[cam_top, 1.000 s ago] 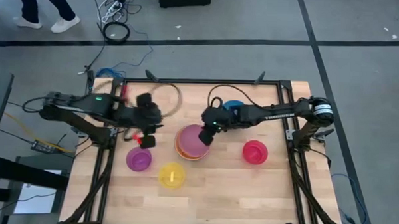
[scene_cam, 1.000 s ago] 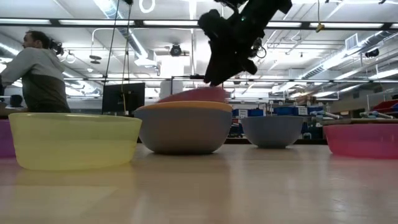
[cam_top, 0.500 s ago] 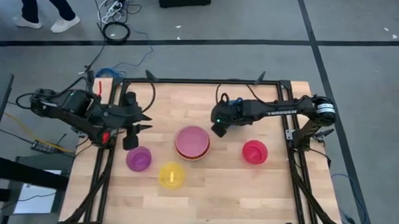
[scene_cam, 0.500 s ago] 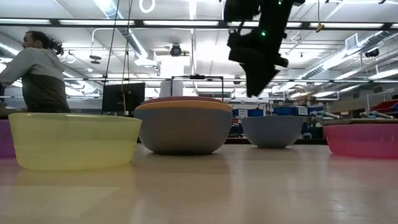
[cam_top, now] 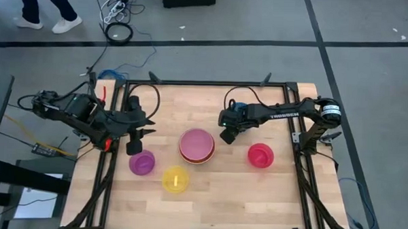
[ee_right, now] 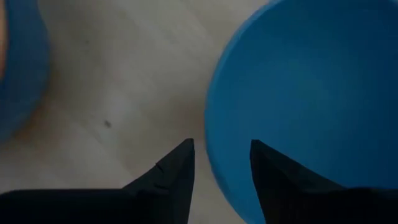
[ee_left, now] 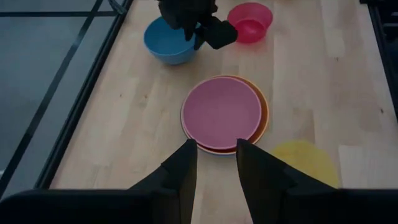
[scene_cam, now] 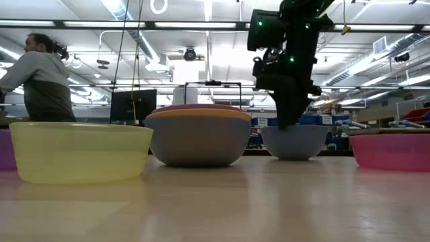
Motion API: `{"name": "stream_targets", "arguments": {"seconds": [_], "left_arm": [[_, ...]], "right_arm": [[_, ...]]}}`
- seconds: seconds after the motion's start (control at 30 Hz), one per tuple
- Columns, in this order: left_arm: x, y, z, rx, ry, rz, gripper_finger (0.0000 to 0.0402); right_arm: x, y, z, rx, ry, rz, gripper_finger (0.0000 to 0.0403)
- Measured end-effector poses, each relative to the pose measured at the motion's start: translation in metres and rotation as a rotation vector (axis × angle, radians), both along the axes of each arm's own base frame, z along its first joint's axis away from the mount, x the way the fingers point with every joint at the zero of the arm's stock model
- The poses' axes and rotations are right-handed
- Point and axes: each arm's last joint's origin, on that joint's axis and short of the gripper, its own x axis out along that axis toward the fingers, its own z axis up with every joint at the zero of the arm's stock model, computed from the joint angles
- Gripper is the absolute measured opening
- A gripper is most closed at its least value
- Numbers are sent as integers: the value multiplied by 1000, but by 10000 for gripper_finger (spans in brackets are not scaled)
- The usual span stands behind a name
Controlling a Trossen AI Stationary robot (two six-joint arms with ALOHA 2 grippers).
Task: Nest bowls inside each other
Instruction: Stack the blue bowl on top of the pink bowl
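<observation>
The pink bowl (cam_top: 197, 143) sits nested in the orange bowl (ee_left: 263, 112), which sits in the light blue one (scene_cam: 198, 142) at mid-table. The blue bowl (ee_left: 168, 41) stands on its base beyond them. My right gripper (ee_right: 221, 144) is open and points down over the blue bowl's rim (ee_right: 214, 162), one finger outside the wall and one inside; I see no touch. The red bowl (cam_top: 260, 155), purple bowl (cam_top: 142, 162) and yellow bowl (cam_top: 176, 179) stand apart on the table. My left gripper (ee_left: 214, 155) hovers open near the left edge, holding nothing.
The wooden table (cam_top: 276, 198) has bare room along its near and right sides. A black frame (cam_top: 212, 83) borders it. In the low view a person (scene_cam: 40, 77) stands in the room beyond.
My right gripper has let go of the pink bowl, which has dropped from tilted to level inside the orange bowl. The gripper then went toward the far right, tipped steeply downward and sank over the blue bowl's rim. My left gripper has drawn back toward the left edge.
</observation>
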Motion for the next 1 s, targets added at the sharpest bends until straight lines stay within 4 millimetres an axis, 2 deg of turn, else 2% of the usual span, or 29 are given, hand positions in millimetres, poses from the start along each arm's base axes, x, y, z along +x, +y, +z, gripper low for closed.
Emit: {"name": "stream_targets", "arguments": {"seconds": [0.23, 0.3, 0.37, 0.43, 0.57, 0.67, 0.77, 0.87, 1.0], "left_arm": [[0, 0, 0, 4, -1, 4, 121], [0, 0, 0, 9, -4, 10, 121], [0, 1, 0, 14, -6, 15, 122], [0, 1, 0, 20, -8, 20, 122], [0, 2, 1, 39, -14, 36, 121], [0, 2, 1, 56, -16, 37, 121], [0, 2, 1, 66, -16, 33, 121], [0, 2, 1, 67, -16, 33, 121], [0, 2, 1, 66, -17, 33, 121]], "right_arm": [[-11, -4, -35, -19, -18, 3, 131], [-14, -5, -39, -25, 2, 23, 110], [-14, -5, -38, -34, 21, 74, 67], [-9, -1, -29, -46, 23, 143, 19], [16, 19, 12, -62, -96, 253, 4], [40, 51, 49, -82, -254, 374, 2], [53, 86, 73, -133, -327, 466, 1], [65, 111, 82, -156, -379, 515, 1], [82, 132, 67, -153, -383, 550, 1]]}}
